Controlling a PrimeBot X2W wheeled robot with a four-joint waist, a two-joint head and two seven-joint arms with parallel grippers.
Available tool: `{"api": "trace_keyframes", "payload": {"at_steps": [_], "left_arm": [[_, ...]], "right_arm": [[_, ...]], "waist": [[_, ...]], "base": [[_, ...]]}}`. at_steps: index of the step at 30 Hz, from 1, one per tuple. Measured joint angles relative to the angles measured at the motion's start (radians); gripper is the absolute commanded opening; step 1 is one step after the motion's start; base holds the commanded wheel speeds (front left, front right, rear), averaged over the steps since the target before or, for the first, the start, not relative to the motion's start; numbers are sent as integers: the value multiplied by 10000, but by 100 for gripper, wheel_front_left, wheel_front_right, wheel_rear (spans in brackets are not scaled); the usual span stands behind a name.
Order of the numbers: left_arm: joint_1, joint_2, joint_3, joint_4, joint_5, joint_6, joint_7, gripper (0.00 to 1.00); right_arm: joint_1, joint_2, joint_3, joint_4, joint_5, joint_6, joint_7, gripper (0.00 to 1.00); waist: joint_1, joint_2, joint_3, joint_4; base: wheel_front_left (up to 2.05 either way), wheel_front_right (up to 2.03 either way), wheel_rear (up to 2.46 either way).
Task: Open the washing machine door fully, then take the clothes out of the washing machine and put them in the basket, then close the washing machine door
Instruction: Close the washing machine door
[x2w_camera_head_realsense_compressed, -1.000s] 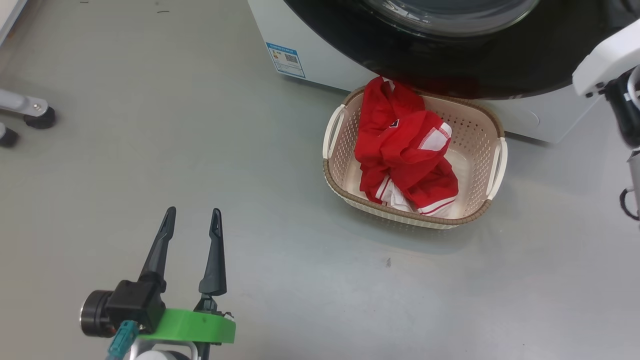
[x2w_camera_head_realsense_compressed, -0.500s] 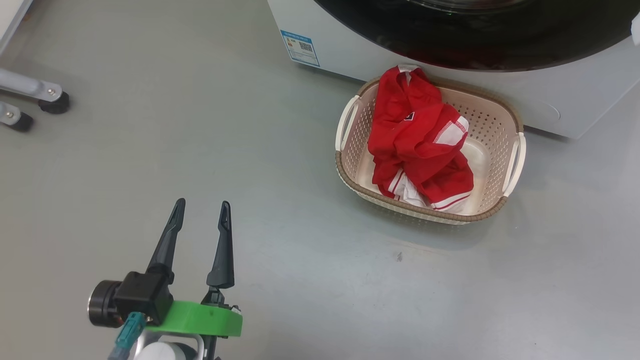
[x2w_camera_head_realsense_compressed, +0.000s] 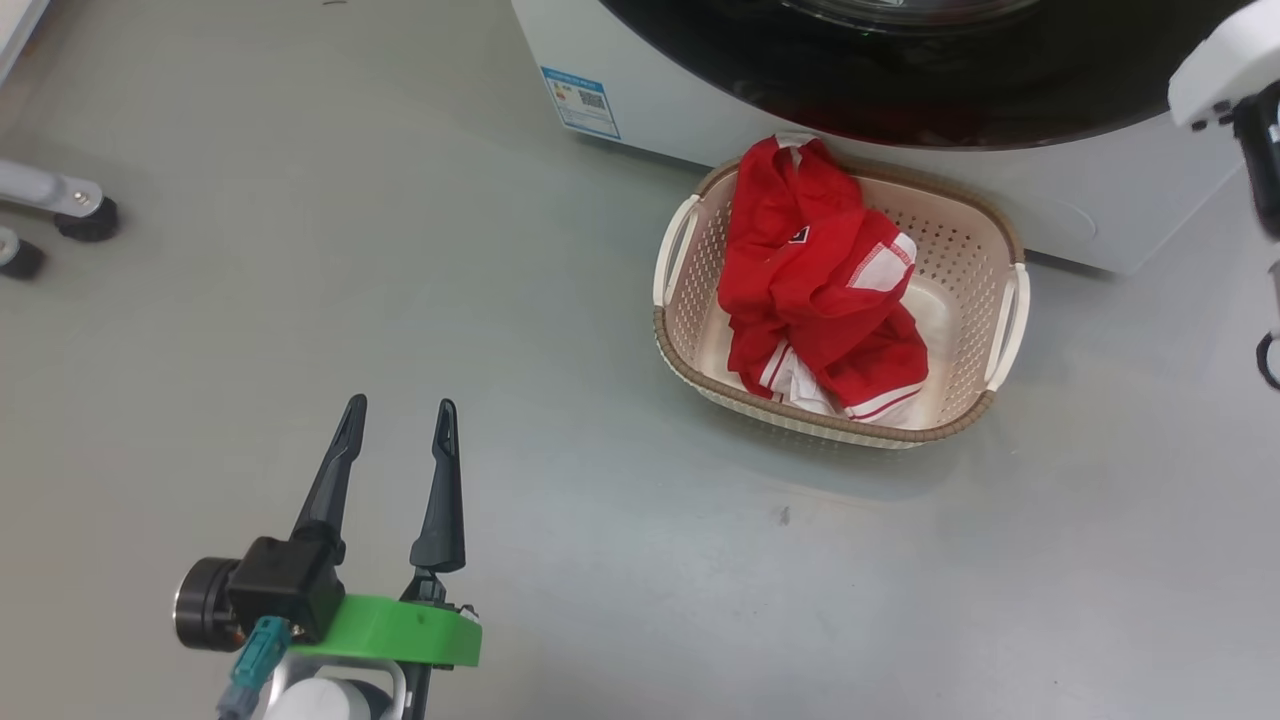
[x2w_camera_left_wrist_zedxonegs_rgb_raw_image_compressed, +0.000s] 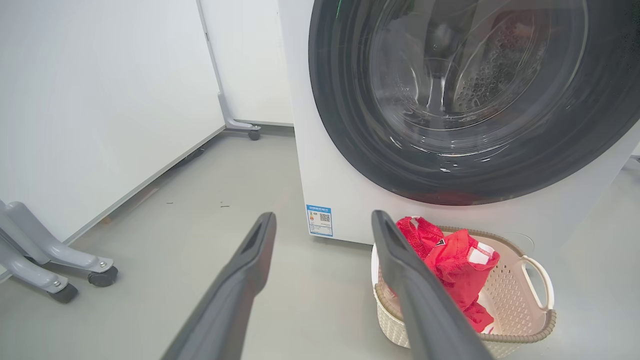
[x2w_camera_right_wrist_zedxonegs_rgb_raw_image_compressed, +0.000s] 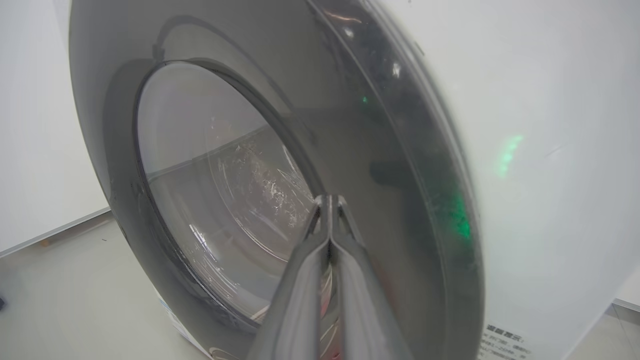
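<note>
Grey floor before the white front-loading washing machine. Red white-striped clothes lie in the cream perforated basket at its foot, unloading apparently done. Fingers pressed together and empty, the right gripper faces its black-rimmed glass door, likely to push; the left gripper, spread wide and empty, hangs clear.

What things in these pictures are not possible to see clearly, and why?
- Head view: the sticker text is too small to read.
- Head view: the basket floor is partly hidden under the clothes.
- Right wrist view: whether the washing machine door is latched; its edge is blurred.
</note>
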Motion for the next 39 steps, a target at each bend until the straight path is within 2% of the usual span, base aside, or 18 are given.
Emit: {"api": "trace_keyframes", "payload": {"at_steps": [12, 20, 21, 22, 24, 25, 26, 39], "left_arm": [[-176, -10, 130, 88, 196, 0, -27, 100], [-250, 15, 222, 286, 318, 0, -29, 100], [-250, 29, 232, 318, 349, 0, -29, 100], [-250, 42, 230, 353, 359, 0, -29, 100], [-250, 61, 230, 395, 430, 0, -29, 100], [-249, 98, 238, 453, 443, 0, -29, 100], [-248, 134, 244, 470, 472, 0, -29, 100], [-124, 362, 309, 742, 560, -2, -29, 100]], "right_arm": [[1783, 441, 456, -174, 77, 98, -1172, 0], [3126, 943, 476, -364, 173, 98, -1475, 0], [3283, 1012, 470, -387, 188, 94, -1494, 5], [3449, 1078, 445, -399, 253, 82, -1509, 14], [3822, 1221, 370, -426, 391, 69, -1551, 44], [4188, 1352, 299, -445, 518, -42, -1551, 82], [4360, 1444, 245, -462, 571, -119, -1553, 100], [5931, 1967, 35, -1041, 686, -539, -1593, 100]], "waist": [[0, 0, -386, -612], [0, 0, -753, -1171], [0, 0, -808, -1254], [0, 0, -864, -1335], [0, 0, -986, -1500], [0, 0, -1112, -1665], [0, 0, -1176, -1754], [0, 0, -1893, -2865]], "base": [[0, 0, 0], [0, 0, 0], [0, 0, 0], [0, 0, 0], [0, 0, 0], [0, 0, 0], [0, 0, 0], [0, 0, 0]]}}
